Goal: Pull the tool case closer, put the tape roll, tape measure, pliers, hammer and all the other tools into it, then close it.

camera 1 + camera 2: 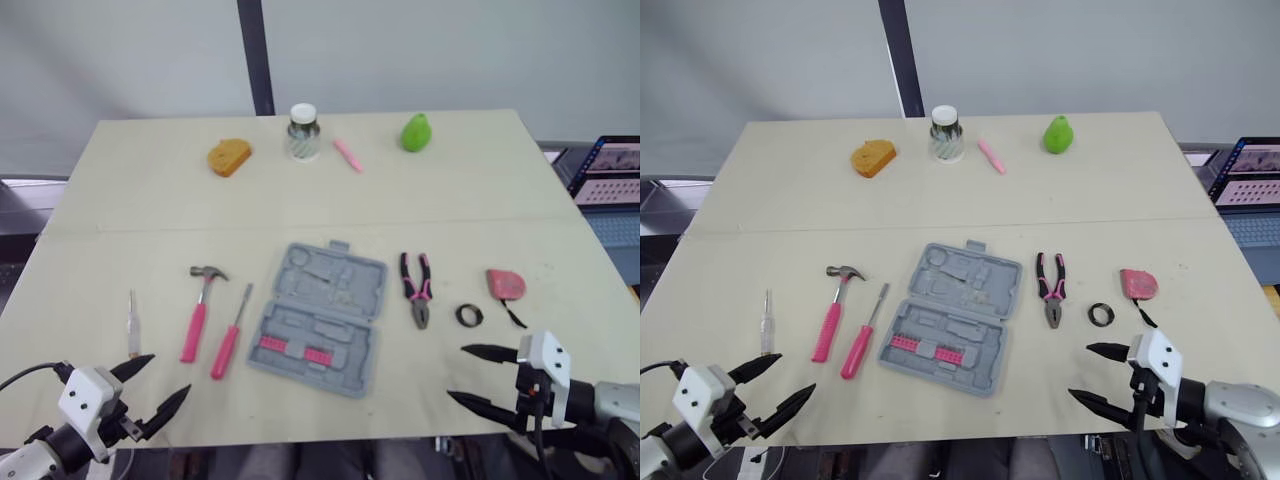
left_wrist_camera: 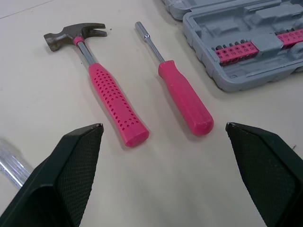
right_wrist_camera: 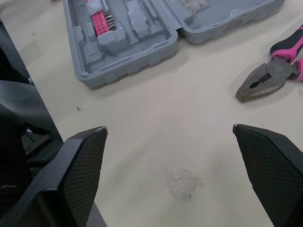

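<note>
- Type of place: a robot test lab or staged trial area, not a home or shop.
- The table (image 1: pixel 150 200) is plain and pale, with a seam running across it. It stands before a bare grey wall (image 1: pixel 450 50) with a dark vertical post (image 1: pixel 255 55).
- An open laptop (image 1: pixel 610 165) with a lit screen sits beyond the table's right edge.
- The hammer (image 1: pixel 200 310), open tool case (image 1: pixel 318 318) and pliers (image 1: pixel 417 290) are laid out in a spaced row across the near half.
- Unrelated props line the far edge: a jar (image 1: pixel 303 133) and a green pear-shaped object (image 1: pixel 416 132).

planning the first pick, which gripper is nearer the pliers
Right. The right gripper is open just right of the pliers, toward the near edge; the left gripper sits well left of the tool case.
</note>
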### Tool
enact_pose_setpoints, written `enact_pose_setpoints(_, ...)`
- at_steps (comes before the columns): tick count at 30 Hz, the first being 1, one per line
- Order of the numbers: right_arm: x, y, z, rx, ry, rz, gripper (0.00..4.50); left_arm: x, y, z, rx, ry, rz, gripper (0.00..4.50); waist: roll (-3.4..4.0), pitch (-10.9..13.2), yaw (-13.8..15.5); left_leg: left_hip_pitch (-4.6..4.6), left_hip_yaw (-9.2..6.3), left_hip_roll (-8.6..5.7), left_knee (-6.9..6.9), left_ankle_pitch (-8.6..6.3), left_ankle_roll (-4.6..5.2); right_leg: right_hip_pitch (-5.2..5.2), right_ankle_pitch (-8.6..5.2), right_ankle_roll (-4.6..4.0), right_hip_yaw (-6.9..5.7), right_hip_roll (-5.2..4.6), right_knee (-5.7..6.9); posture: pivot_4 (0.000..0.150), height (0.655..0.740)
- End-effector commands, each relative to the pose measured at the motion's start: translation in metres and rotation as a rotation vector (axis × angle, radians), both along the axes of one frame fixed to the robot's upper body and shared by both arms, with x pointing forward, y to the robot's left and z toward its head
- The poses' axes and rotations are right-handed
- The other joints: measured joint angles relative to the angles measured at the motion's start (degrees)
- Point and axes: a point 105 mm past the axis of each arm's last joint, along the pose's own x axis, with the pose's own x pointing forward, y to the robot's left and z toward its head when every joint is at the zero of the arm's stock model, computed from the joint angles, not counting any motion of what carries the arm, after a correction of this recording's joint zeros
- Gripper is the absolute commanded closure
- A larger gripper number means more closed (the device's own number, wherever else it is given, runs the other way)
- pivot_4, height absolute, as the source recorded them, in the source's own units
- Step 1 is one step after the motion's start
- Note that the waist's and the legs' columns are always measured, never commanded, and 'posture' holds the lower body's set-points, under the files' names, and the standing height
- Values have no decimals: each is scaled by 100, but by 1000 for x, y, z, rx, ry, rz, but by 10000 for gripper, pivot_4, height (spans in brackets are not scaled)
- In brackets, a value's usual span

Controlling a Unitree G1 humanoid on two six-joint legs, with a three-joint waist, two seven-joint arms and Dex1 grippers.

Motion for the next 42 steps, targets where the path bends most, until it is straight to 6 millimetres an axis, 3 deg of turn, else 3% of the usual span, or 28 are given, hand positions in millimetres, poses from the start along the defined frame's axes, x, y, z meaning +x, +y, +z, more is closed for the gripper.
enact_pose_setpoints(1,-1,3,6,13,-26,13,0,0,-2,4,-2,-8,-9,528,0,0,0,0,0,0,0,0,0,0,0,0,0,0,0,1500,7341)
enact_pose_setpoints(28,3,2,12,22,1,-11,0,3,-9,10,-59,4,-37,528,0,0,-1,3,3,1,0,0,0,0,0,0,3,1,2,1500,7341)
enact_pose_setpoints(34,14,4,19,-26,-1,-8,0,21,-17,21,-202,201,-102,528,4,-3,3,6,1,0,5,2,-3,-4,0,-1,8,2,23,1500,7341)
enact_pose_setpoints(37,18,9,23,-26,4,3,0,31,-19,24,-209,215,-148,9036,6,-4,-15,6,2,1,3,0,-4,-11,-3,-7,12,1,29,1500,7341)
enact_pose_setpoints(40,22,14,29,-7,9,5,7684,49,-22,27,-207,216,-182,22545,8,-5,-15,8,5,2,3,4,-10,-16,-7,-14,9,4,42,1500,7341)
enact_pose_setpoints(42,24,16,31,-4,2,7,17900,59,-26,29,-208,210,-206,34000,8,-5,-18,10,4,5,3,6,-14,-16,-7,-15,9,7,48,1500,7341)
